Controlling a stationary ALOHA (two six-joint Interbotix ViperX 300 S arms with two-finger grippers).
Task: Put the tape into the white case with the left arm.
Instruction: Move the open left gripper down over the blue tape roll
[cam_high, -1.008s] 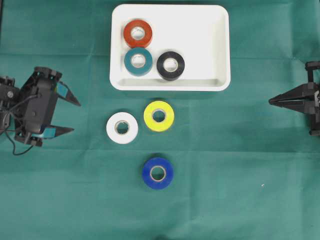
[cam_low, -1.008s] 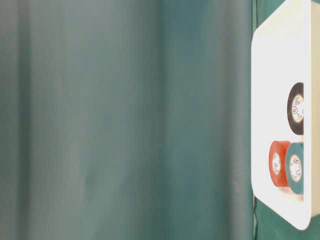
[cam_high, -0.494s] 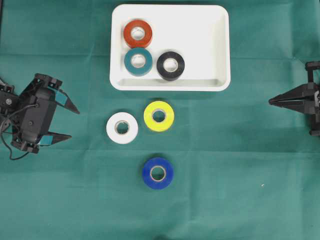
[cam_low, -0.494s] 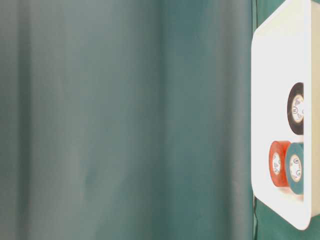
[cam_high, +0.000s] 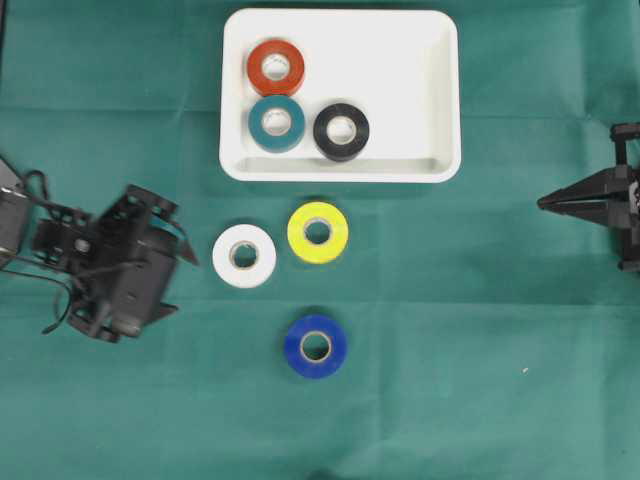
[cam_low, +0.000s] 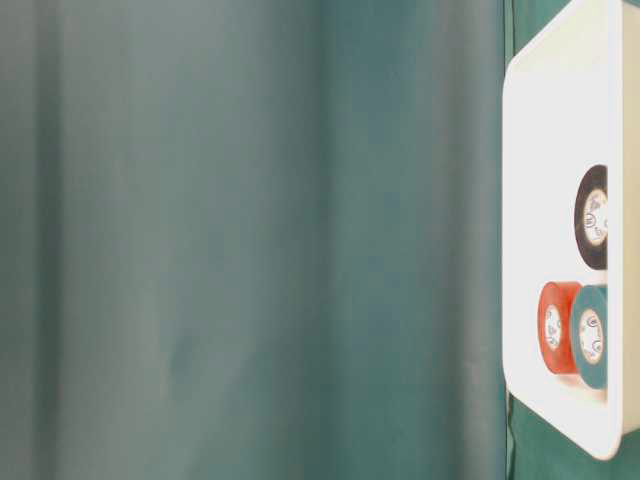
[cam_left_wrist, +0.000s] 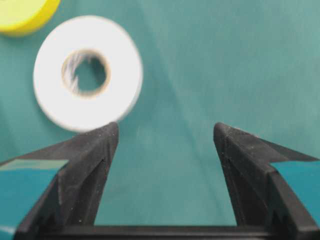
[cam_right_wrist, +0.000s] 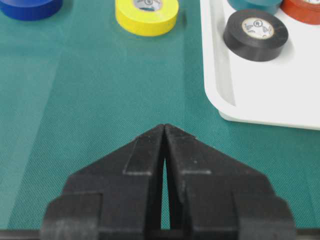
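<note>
White round tape roll (cam_high: 244, 256) lay just beyond the left gripper's (cam_left_wrist: 165, 135) spread, empty fingers (cam_left_wrist: 97, 150); the right gripper's (cam_right_wrist: 164, 131) were closed.

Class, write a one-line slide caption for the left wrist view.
Open left hand nears a white tape roll on green cloth.

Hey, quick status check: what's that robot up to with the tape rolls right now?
Left gripper open, empty, beside white tape. Right gripper shut, parked. White case holds three rolls. Nothing blocking.
</note>
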